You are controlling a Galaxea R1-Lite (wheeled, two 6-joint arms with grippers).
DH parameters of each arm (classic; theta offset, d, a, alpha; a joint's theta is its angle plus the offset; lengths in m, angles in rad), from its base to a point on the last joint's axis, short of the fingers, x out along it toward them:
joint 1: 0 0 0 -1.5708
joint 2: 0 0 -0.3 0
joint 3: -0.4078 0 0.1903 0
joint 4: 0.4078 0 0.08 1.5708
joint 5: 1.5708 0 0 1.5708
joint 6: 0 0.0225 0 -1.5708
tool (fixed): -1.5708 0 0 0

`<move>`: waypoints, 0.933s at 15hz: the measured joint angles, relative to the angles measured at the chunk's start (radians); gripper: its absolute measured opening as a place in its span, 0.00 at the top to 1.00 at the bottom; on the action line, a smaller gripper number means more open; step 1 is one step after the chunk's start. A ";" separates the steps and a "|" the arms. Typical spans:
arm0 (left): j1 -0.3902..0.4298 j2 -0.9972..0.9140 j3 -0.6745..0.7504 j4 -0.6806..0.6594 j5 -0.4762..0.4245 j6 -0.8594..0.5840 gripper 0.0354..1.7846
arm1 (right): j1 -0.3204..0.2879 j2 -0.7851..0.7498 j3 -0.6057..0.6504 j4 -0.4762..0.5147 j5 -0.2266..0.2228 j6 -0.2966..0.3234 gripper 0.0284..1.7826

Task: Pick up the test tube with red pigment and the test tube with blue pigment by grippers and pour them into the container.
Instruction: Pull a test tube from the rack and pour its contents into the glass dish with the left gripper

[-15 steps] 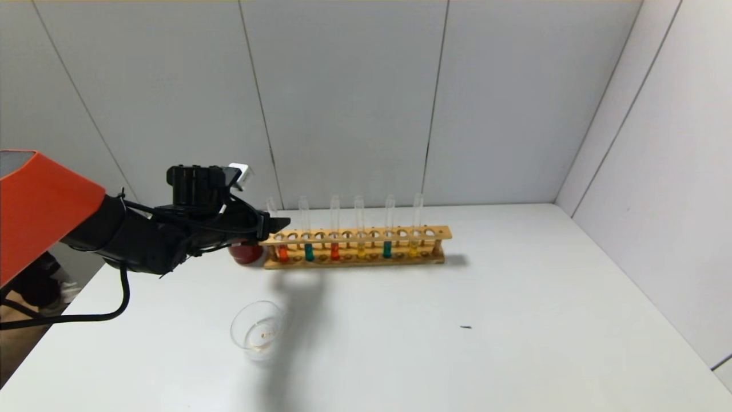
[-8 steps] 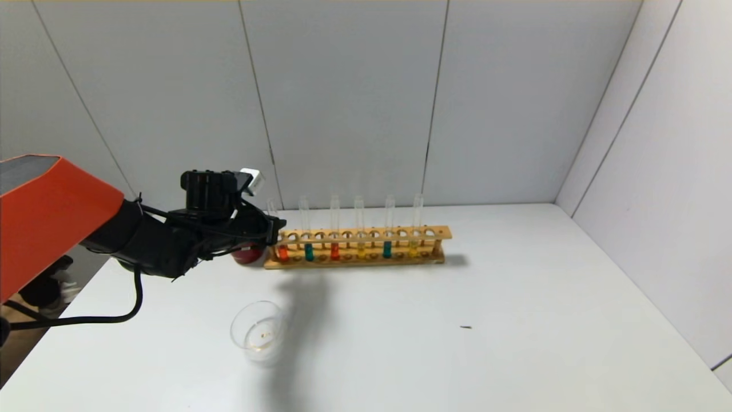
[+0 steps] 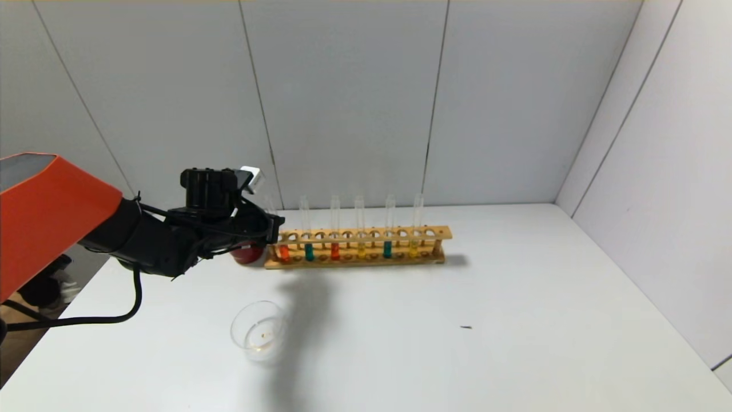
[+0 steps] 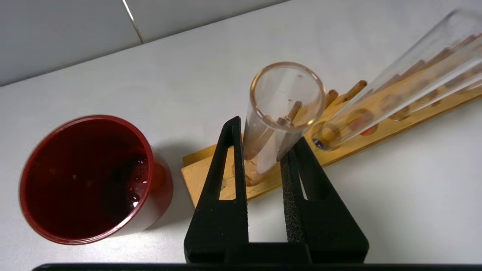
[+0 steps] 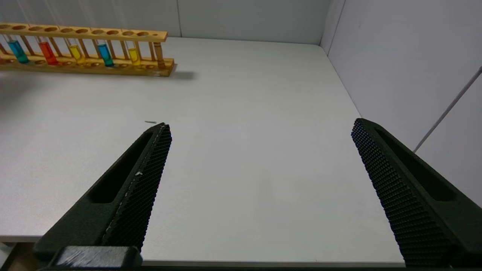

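Clear glass and pale wood fill the far side of the white table [image 3: 514,320]: we see a long wooden rack [image 3: 357,247] lying across our view, left to right, with six tubes standing in it, their long axes upright and their open mouths up. At the rack's left end stands the test tube with red pigment [image 3: 281,245], a short orange-red column at its rounded bottom; our left gripper [image 4: 263,150] has its two black fingers closed against the upper wall of this tube, one on each side, while the tube still sits in its hole. In the left wrist view we look almost straight down its open mouth, and it seems to lean a little. Next along the rack is the test tube with blue pigment [image 3: 309,250], upright, with teal liquid at its foot; then a second red tube, a yellow one, a second teal one and another yellow. Just beside the rack's left end stands a dark red cup [image 4: 90,180], with a dark wet film inside. The container [image 3: 258,331] sits nearer to us, well apart from the rack, upright, with only a few small specks at its bottom. Our right gripper [image 5: 260,158] hangs over the near right part of the table, its fingers spread wide with nothing between them.
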 joint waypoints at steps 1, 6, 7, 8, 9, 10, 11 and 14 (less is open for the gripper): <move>-0.001 -0.016 -0.007 0.006 0.000 0.001 0.84 | 0.000 0.000 0.000 0.000 0.000 0.000 0.02; -0.001 -0.127 -0.082 0.107 0.002 0.004 0.84 | 0.000 0.000 0.000 0.000 0.000 0.000 0.02; -0.001 -0.151 -0.101 0.131 0.002 0.006 0.84 | 0.000 0.000 0.000 0.000 0.000 0.000 0.02; -0.001 -0.172 -0.123 0.154 0.002 0.008 0.84 | 0.000 0.000 0.000 0.000 0.000 0.000 0.02; -0.001 -0.194 -0.148 0.178 0.002 0.009 0.84 | 0.000 0.000 0.000 0.000 0.000 0.000 0.02; -0.001 -0.214 -0.166 0.197 0.003 0.010 0.84 | 0.000 0.000 0.000 0.000 0.000 0.000 0.02; -0.001 -0.234 -0.177 0.210 0.003 0.012 0.84 | 0.000 0.000 0.000 0.000 0.000 0.000 0.02; 0.001 -0.315 -0.151 0.264 0.001 0.037 0.84 | 0.000 0.000 0.000 0.000 0.000 0.000 0.02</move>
